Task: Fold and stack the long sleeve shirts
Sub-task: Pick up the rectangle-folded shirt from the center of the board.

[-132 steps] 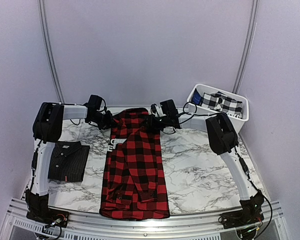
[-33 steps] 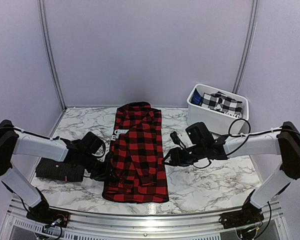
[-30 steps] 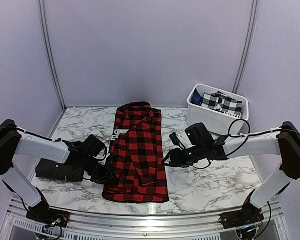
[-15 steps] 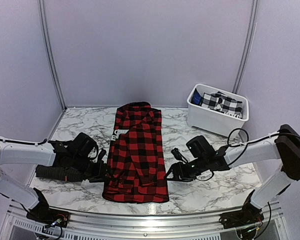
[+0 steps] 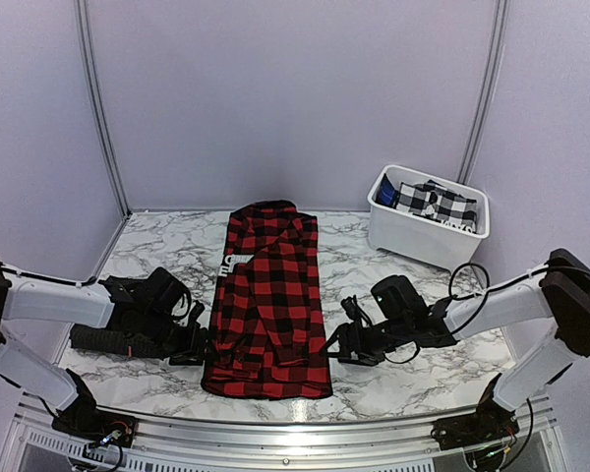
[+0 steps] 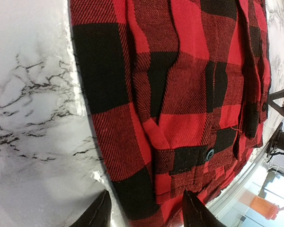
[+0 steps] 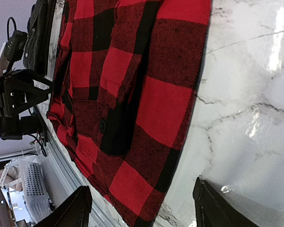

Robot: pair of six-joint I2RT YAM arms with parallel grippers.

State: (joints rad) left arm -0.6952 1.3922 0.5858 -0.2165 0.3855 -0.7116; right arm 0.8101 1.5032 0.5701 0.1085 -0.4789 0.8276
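Note:
The red-and-black check flannel shirt (image 5: 268, 300) lies folded into a long strip down the middle of the marble table. The black pinstriped shirt (image 5: 113, 339) lies folded at the left, partly hidden by my left arm. My left gripper (image 5: 199, 346) is open, low at the flannel's near left edge; in the left wrist view (image 6: 144, 213) its jaws straddle the shirt's corner (image 6: 142, 198). My right gripper (image 5: 336, 346) is open at the flannel's near right edge; in the right wrist view (image 7: 142, 208) its jaws span the hem corner (image 7: 142, 189).
A white bin (image 5: 428, 218) holding black-and-white check cloth stands at the back right. The table's metal front rail (image 5: 275, 433) runs just below the flannel's hem. Purple walls enclose the table on three sides.
Both arms came from the collar end down to the flannel's near hem. Over the last second both grippers slid a little nearer the front edge, staying open at the shirt's sides.

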